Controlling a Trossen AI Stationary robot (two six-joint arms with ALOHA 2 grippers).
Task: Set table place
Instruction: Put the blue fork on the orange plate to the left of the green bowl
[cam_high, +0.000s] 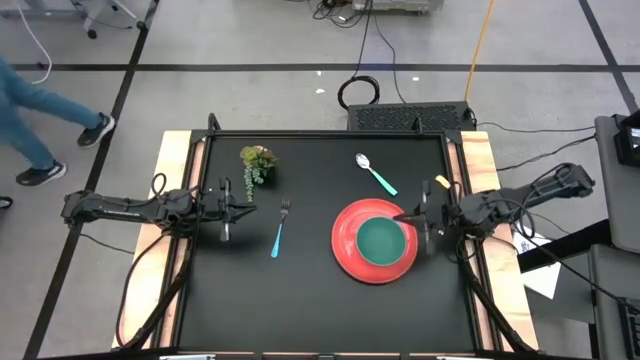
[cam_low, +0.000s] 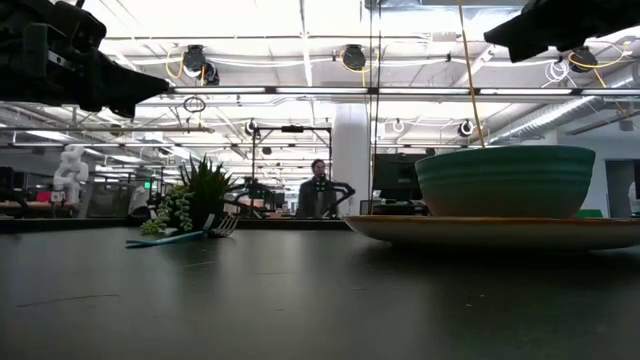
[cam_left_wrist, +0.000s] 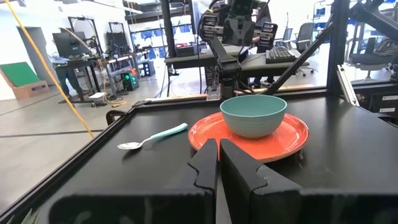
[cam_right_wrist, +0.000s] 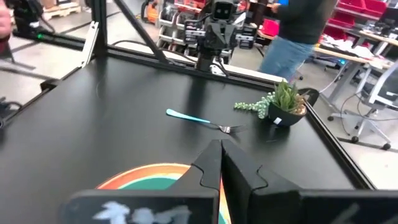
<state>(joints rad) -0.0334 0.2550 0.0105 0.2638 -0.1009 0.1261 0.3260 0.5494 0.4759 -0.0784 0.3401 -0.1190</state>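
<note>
A teal bowl stands by its base on a round red plate, which lies flat on the right half of the black table. A blue-handled fork lies flat left of the plate. Beyond the plate, a teal-handled spoon also lies flat. My right gripper is shut and hangs in the air over the plate's right rim; the low view shows it well above the bowl. My left gripper is shut and held level above the table's left side, left of the fork.
A small potted green sprig stands at the far left of the table. Wooden strips run along both short sides. Bare black tabletop lies along the near edge and in the middle. A person's legs show on the floor beyond the left arm.
</note>
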